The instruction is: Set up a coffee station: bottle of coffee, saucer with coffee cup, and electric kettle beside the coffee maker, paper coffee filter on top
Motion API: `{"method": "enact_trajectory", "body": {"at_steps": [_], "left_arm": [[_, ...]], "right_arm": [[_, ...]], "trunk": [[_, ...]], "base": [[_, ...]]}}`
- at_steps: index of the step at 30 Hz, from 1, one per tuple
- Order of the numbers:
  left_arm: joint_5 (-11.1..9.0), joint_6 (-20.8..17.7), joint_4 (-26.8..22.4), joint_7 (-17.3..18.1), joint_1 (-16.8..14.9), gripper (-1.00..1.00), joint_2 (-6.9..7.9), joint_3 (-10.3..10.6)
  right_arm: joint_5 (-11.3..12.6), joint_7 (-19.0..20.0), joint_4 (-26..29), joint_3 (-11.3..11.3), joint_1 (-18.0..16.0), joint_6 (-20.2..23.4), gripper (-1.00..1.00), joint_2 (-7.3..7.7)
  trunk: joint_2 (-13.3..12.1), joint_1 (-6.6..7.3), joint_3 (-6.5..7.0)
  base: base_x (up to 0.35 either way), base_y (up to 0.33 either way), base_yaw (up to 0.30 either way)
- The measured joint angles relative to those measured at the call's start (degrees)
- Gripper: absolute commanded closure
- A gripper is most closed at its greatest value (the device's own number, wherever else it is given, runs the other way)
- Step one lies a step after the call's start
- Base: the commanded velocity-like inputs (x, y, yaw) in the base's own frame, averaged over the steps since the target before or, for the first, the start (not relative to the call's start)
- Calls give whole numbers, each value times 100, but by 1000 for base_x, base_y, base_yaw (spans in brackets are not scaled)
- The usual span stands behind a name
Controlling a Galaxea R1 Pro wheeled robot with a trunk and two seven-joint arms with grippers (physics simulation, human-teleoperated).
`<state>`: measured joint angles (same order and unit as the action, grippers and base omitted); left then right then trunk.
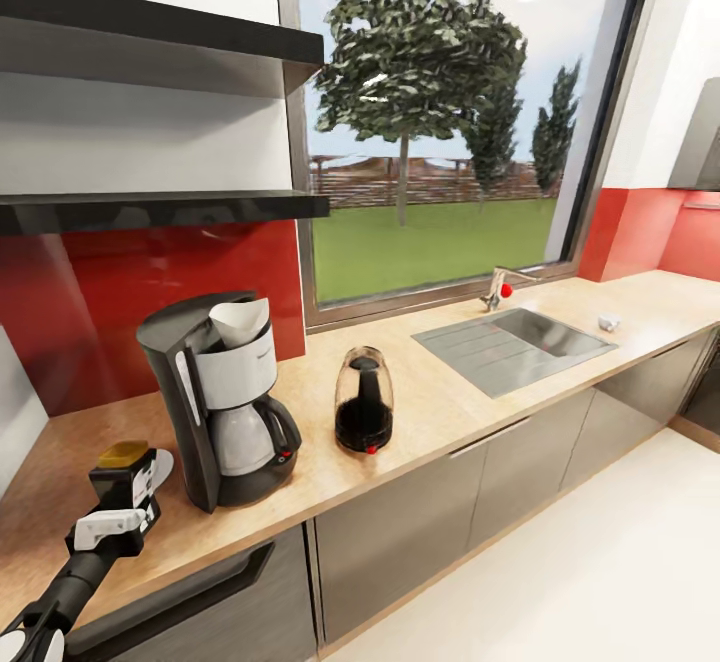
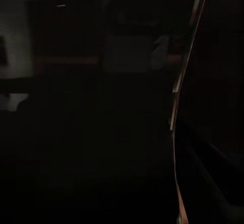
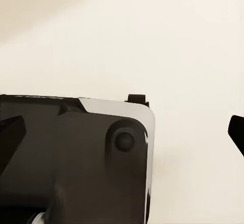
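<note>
Nearest us, our left tool (image 1: 118, 510) pinches the bottle of coffee (image 1: 124, 474) over the counter (image 1: 440, 407), just beside the coffee maker (image 1: 225, 397), which carries the paper filter (image 1: 240, 321). Further along stands the kettle (image 1: 363, 401). Our right tool stands open.

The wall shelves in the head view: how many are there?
2. The upper shelf is high at the left wall; the lower shelf runs under it, above the coffee maker. More may lie outside the picture.
</note>
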<state>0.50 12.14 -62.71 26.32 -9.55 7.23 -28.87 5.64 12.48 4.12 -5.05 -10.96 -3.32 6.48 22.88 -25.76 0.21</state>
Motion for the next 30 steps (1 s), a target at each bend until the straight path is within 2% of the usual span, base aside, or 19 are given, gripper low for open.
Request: {"method": "enact_trajectory", "body": {"at_steps": [9,30], "left_arm": [[3,-6,8,0,8,100,0,-3],[28,1,115,-4,34,100,7,-25]], "right_arm": [[1,0,1,8,1,0,-100,0],[-7,0,-2,4,0,0,-100,17]], "trunk": [[0,0,0],[0,0,0]], "base": [[0,0,-182],[6,0,-7]]}}
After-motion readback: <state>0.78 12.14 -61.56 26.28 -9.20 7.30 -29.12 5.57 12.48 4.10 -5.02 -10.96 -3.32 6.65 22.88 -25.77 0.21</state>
